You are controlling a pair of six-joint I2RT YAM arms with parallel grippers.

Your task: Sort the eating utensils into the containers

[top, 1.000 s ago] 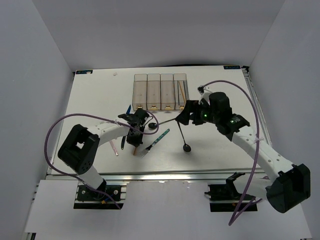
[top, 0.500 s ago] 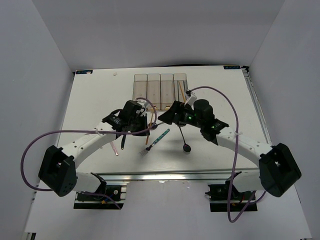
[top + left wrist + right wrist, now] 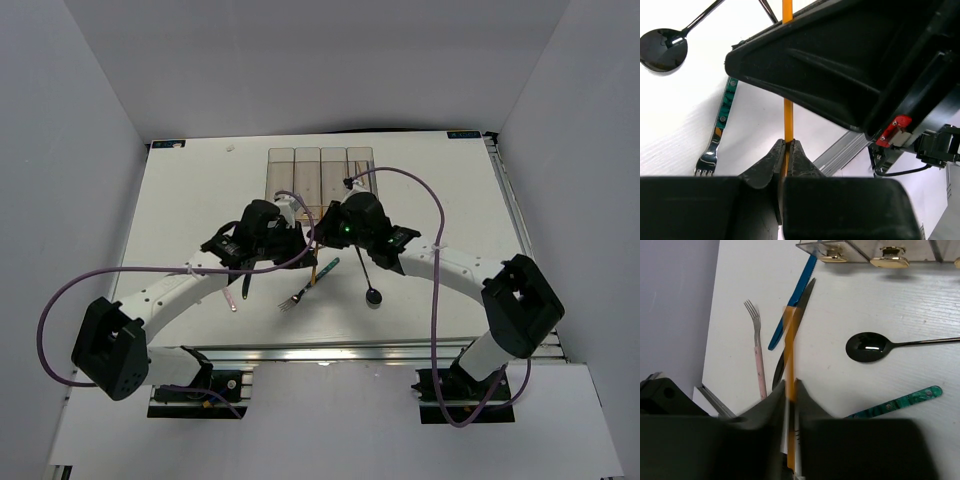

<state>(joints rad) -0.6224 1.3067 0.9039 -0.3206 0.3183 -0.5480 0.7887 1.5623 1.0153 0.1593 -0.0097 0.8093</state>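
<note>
The round black spoon (image 3: 867, 347) is super glossy, with light glaring right off the bowl. The teal-handled fork (image 3: 722, 117) has shiny polished metal tines and a speckled plastic-looking handle. The thin orange chopstick (image 3: 788, 122) looks matt and smooth. The white desk (image 3: 900, 295) shows a faint rough grain.

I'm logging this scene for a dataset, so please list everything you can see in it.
table: 1, white, under everything
bins: 4, clear, joined in a row at the far side
orange chopsticks: 2, orange; one held above the table, the other in the right-hand bin
teal fork: 1, teal handle, mid-table
pink fork: 1, pink handle, left of the knives
blue knife: 1, blue, below the bins
black knife: 1, black, beside the blue knife
black spoons: 2, black; one right of the teal fork, the other near the bins
left gripper: 1, black, shut on the orange chopstick
right gripper: 1, black, shut on the orange chopstick
</note>
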